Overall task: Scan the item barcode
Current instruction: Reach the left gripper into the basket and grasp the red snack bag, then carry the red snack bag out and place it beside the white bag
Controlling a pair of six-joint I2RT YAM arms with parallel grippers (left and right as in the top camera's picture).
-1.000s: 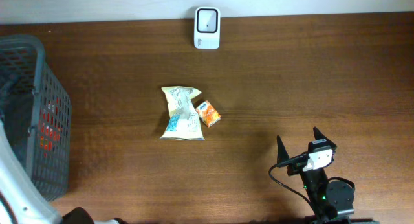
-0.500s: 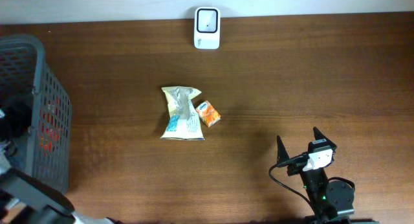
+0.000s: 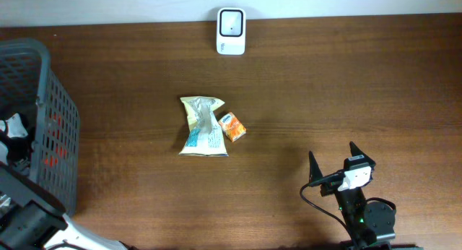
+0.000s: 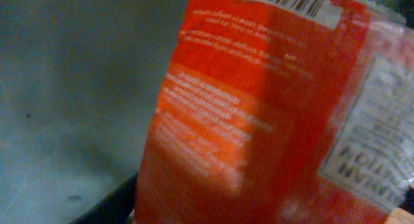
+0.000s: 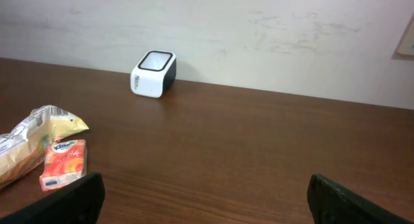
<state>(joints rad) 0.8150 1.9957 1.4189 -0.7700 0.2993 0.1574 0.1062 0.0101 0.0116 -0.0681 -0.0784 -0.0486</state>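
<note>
A red-orange packet (image 4: 259,114) fills the left wrist view at very close range, with a barcode (image 4: 291,0) at its top edge. It lies against my left gripper (image 4: 213,211), inside the grey basket (image 3: 61,127). Only one dark finger (image 4: 107,208) shows beside the packet, so the jaws' stand is hidden. Red shows through the basket mesh (image 3: 52,138) in the overhead view. The white scanner (image 3: 231,31) stands at the table's far edge, also in the right wrist view (image 5: 154,74). My right gripper (image 3: 333,154) rests open and empty near the front right.
A cream snack bag (image 3: 202,127) and a small orange pack (image 3: 232,126) lie side by side mid-table; the right wrist view shows them at its left, bag (image 5: 26,143) and pack (image 5: 63,162). A pale wall rises behind the scanner.
My left arm has shifted within the basket at the far left, its wrist now further up the overhead view. The right arm and the table items have not moved.
</note>
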